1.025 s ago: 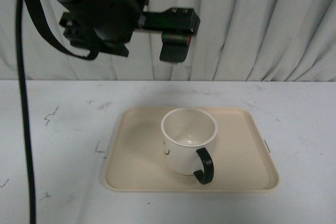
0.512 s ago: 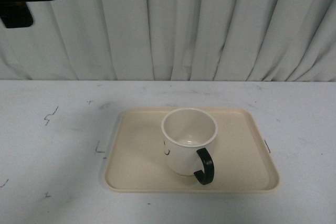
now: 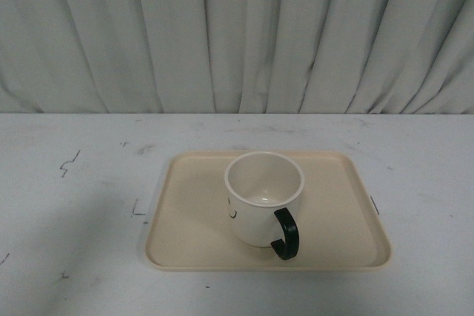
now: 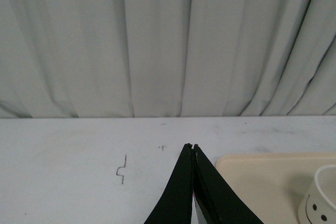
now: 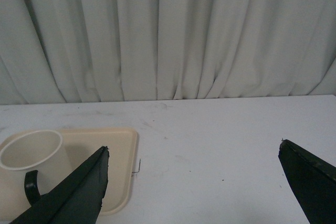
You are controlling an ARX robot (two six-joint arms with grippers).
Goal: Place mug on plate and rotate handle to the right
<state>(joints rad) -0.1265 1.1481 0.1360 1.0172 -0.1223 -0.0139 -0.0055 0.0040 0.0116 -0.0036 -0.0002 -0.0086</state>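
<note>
The cream-white mug (image 3: 259,197) stands upright on the beige plate (image 3: 192,220), near its middle. Its dark handle (image 3: 285,233) points toward the camera and slightly right in the front view. Neither arm shows in the front view. In the left wrist view my left gripper (image 4: 192,146) is shut with nothing in it, beside the plate (image 4: 262,174), and the mug's edge (image 4: 320,198) with black dots shows at the corner. My right gripper (image 5: 193,148) stands wide open over bare table, with the mug (image 5: 31,153), its handle (image 5: 30,184) and the plate (image 5: 118,171) off to one side.
A white table (image 3: 74,183) carries the plate, with small black marks (image 3: 70,160) on its surface. Grey-white curtains (image 3: 237,35) hang along the back edge.
The left arm, which hung above the plate a second ago, has swung away to the left and out of the front view. The mug and plate stay put.
</note>
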